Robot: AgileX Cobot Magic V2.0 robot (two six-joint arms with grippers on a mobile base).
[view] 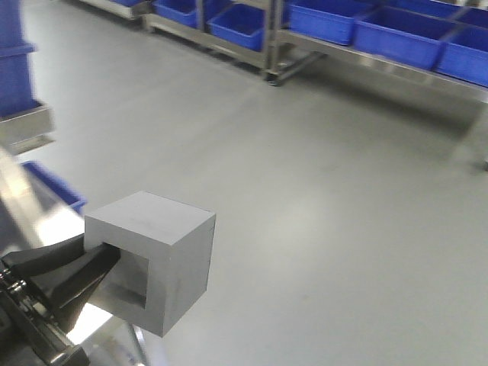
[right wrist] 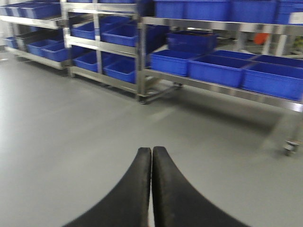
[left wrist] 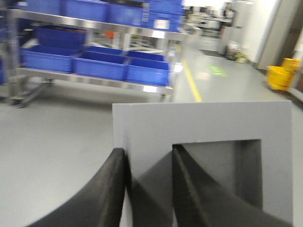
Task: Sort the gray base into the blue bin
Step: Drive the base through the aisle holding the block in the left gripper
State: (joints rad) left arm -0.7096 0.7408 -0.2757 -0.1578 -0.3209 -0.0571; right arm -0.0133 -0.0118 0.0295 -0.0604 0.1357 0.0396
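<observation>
My left gripper (view: 97,258) is shut on the gray base (view: 152,263) and holds it in the air above the grey floor. In the left wrist view the gray base (left wrist: 203,120) fills the lower right. One finger (left wrist: 116,179) presses its outer side and the other finger (left wrist: 182,179) sits inside the square recess, so the left gripper (left wrist: 149,158) clamps one wall. My right gripper (right wrist: 152,152) is shut and empty over bare floor. A tall bright blue tote (view: 14,76), blurred at the far left edge on a metal frame, may be the blue bin; I cannot tell.
Steel racks (view: 271,46) with rows of shallow blue bins (view: 396,34) line the far side; they also show in the right wrist view (right wrist: 213,68). A low blue bin (view: 55,187) lies at the left. A yellow bucket (left wrist: 279,75) stands far off.
</observation>
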